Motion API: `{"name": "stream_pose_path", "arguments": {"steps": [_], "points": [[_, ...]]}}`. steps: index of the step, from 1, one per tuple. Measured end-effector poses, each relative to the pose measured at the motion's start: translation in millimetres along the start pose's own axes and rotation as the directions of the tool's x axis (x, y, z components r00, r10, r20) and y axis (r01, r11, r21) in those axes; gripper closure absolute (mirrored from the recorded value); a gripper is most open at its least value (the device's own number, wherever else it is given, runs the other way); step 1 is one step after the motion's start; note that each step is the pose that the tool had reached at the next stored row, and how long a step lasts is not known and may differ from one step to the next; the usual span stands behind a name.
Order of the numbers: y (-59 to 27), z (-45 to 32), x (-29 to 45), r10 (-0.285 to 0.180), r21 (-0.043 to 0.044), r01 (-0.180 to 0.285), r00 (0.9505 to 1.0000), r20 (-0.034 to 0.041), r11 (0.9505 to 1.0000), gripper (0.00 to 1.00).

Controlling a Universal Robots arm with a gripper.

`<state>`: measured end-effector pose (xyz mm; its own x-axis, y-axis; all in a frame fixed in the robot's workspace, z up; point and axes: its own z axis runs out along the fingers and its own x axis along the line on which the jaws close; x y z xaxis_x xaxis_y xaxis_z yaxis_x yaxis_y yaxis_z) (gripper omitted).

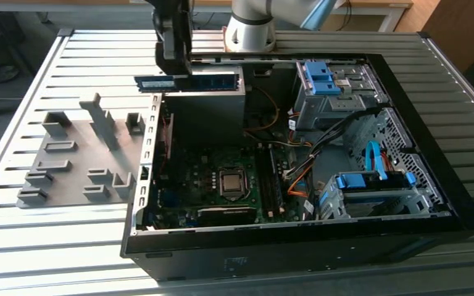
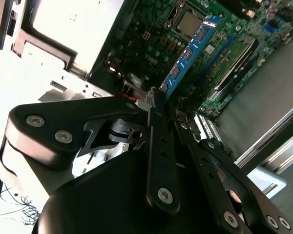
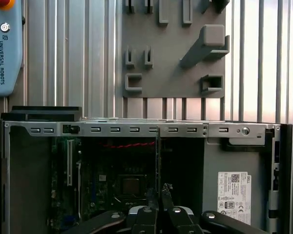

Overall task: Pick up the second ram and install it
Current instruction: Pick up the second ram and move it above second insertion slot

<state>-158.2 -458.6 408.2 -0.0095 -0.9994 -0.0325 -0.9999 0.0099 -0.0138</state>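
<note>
In the exterior view the second ram [image 1: 208,81], a long blue-green stick with a white label, hangs level over the power-supply box [image 1: 205,111] at the far end of the open computer case [image 1: 303,237]. My gripper [image 1: 175,75] is shut on it near its middle. In the second wrist view the ram [image 2: 189,52] juts out from between the black fingers [image 2: 155,105], with the motherboard [image 2: 151,44] and processor socket [image 2: 188,22] beyond it. In the first wrist view the gripper [image 3: 159,191] hovers over the case interior.
A grey slotted fixture plate [image 1: 81,154] [image 3: 171,53] lies on the ribbed table beside the case. Bright blue drive-bay clips [image 1: 320,77] [image 1: 373,180], cables and drive cages fill the case's side toward the exterior view's right. A teach pendant [image 3: 5,48] rests on the table.
</note>
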Motion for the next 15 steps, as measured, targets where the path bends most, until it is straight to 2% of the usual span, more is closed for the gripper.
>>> {"name": "stream_pose_path", "arguments": {"steps": [15], "points": [[-52.3, 1.1, -0.5, 0.001, 0.0000, -0.001, 1.0000, 0.0000, 1.0000, 0.86]]}}
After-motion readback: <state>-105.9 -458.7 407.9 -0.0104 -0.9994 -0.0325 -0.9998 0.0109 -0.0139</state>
